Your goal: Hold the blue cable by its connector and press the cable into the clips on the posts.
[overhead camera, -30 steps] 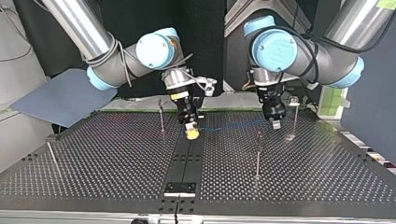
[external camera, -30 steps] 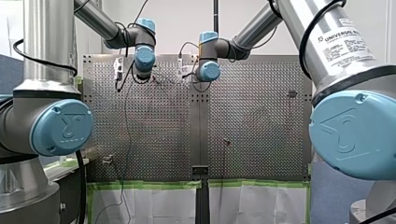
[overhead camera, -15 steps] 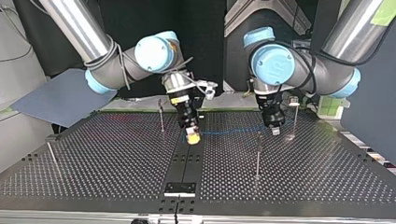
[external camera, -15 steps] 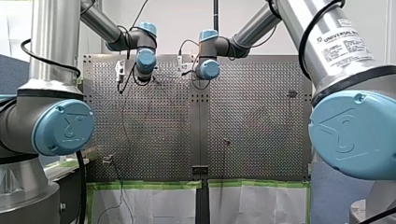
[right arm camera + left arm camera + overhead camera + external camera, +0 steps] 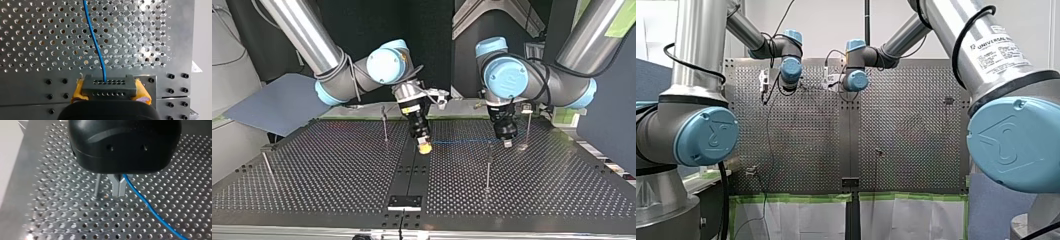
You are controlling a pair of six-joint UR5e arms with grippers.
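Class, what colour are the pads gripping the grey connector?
Yellow; the pads show best in the right wrist view.

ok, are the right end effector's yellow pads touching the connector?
Touching. The right wrist view shows the yellow pads of my right end effector pressed against both ends of the grey connector, with no gap.

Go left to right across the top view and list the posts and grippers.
Far-left post → second post → my right gripper → third post → my left gripper → last post.
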